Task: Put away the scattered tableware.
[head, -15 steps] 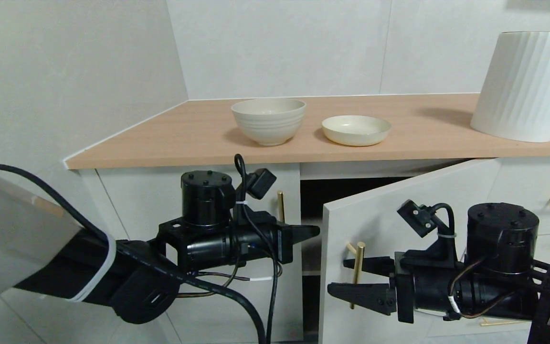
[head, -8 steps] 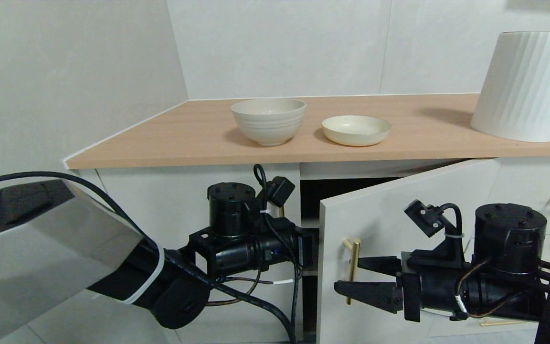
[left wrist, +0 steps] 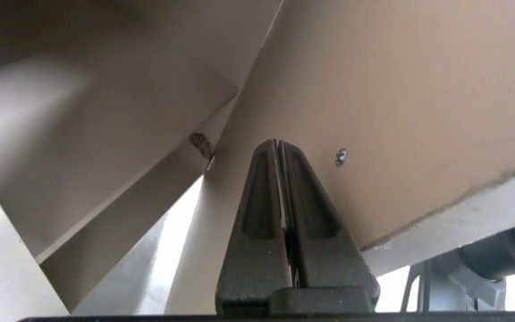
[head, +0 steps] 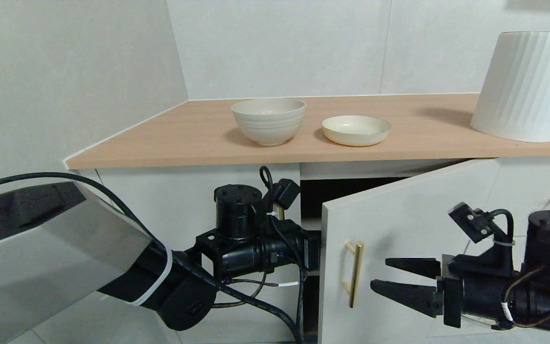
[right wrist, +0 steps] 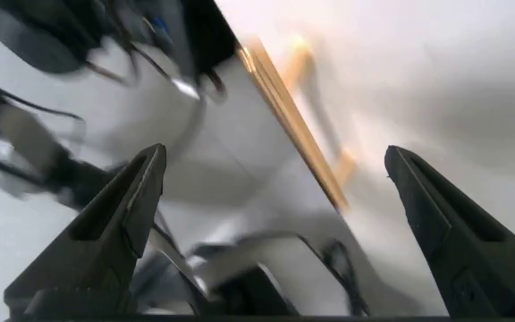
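pulled back to the right since a second ago — right gripper (head: 380, 273), now off the gold handle (head: 354, 272) and a little way from it. has both fingers spread wide, with nothing between them. slid right too, left gripper (left wrist: 277, 150), and now sits tucked into the dark gap (head: 311, 200) behind the edge of the cupboard door (head: 399, 215). has its fingers pressed flat together, holding nothing, and lies close along the inside of the door; cannot tell if touching it. hangs partly open, that door, hinged on the right, with its handle standing straight up and down. up on the wooden counter (head: 184, 138), well above both grippers: a deep bowl (head: 268, 119) and, near it on the right, a small flat dish (head: 356, 129), both right way up and not touching. farther right, a tall white ribbed pot (head: 525, 86). looks like the door-opening step, with no tableware picked up yet. probably next: push the door wider from inside with the left gripper. after that, reach up and back for the bowl — nearer the left arm — and for the dish, nearer the right. best to watch the swinging door, so as not to bump the right gripper waiting in front of it.
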You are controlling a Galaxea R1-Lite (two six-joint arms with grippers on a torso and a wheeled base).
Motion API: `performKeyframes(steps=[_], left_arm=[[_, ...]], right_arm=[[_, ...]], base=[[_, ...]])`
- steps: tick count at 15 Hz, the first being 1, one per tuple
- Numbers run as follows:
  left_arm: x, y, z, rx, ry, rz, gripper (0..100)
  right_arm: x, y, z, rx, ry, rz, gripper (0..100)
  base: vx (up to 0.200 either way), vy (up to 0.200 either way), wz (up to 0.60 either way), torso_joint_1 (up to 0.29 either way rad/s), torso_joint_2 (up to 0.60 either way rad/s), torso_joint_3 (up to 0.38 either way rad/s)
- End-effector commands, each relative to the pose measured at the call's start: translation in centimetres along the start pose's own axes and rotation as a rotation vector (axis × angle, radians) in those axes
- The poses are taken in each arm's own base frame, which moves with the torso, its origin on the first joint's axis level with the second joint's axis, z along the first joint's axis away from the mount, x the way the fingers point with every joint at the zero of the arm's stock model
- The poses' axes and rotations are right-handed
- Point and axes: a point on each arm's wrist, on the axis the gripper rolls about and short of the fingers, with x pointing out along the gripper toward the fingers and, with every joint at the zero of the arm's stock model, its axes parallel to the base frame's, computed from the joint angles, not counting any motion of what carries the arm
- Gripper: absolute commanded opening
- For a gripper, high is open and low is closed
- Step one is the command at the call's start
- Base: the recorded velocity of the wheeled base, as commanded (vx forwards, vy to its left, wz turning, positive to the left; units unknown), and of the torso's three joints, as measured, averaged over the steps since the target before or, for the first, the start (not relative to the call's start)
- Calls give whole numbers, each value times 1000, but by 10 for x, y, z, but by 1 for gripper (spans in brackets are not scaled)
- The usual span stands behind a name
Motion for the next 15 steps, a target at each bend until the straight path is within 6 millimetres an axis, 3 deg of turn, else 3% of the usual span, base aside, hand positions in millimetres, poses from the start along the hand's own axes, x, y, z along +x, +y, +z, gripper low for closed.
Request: performKeyframes(steps=[1,6,8,15], left_arm=[[-1,-1,1,1,-2,-2,0],[-7,-11,8,-19,-13,-20,0],[-5,-10,7,-28,-10,-20,0],[3,-8,10,-72,-20,-27,0]], right_arm=[[-23,11,-2,-15,-36,-126,100],[-70,46,6,31,87,-171,100],[-77,52,8,35,97,-168,100],[-75,56,3,26,126,-136,100]], base=[[0,0,0,0,0,0],[0,0,0,0,0,0],[0,0,0,0,0,0],[-171,0,0,1,3,2]])
